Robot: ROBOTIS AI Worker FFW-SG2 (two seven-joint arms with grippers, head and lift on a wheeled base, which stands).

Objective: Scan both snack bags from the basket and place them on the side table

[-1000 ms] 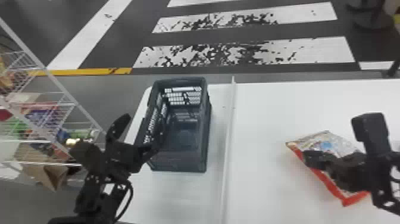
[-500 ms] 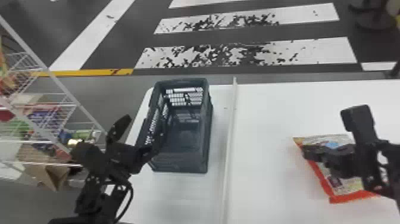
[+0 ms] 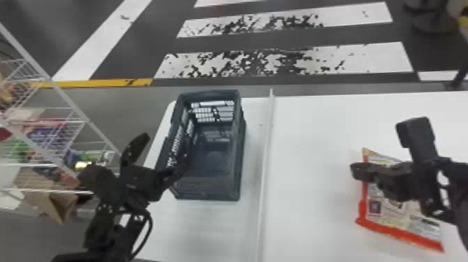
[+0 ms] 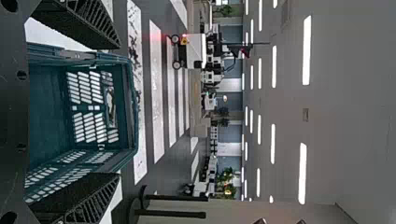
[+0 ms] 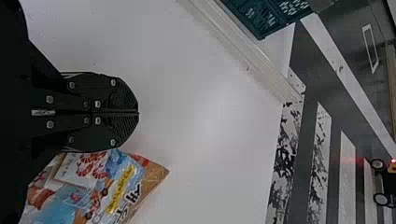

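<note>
At the right of the head view, my right gripper (image 3: 358,171) is shut on a snack bag (image 3: 393,216); the bag spreads out beneath it, a pale printed face and a red-orange edge showing. In the right wrist view the fingertips of that gripper (image 5: 138,113) meet, and the colourful face of the bag (image 5: 93,186) tilts out beside and under them. The grip point is hidden. At left, my left gripper (image 3: 165,149) stands open at the near left side of the dark basket (image 3: 209,188). The left wrist view has the gripper (image 4: 116,109) spread before the teal-looking basket (image 4: 130,102).
A low white ridge (image 3: 266,156) runs across the white table (image 3: 313,139) between basket and bag. Wire shelves (image 3: 59,122) with packaged goods stand left of the table. A striped floor lies beyond the far edge.
The right gripper has turned a little and shifted slightly away from the near edge. The bag has swung round with it, still showing its printed pale face. The left arm has barely moved.
</note>
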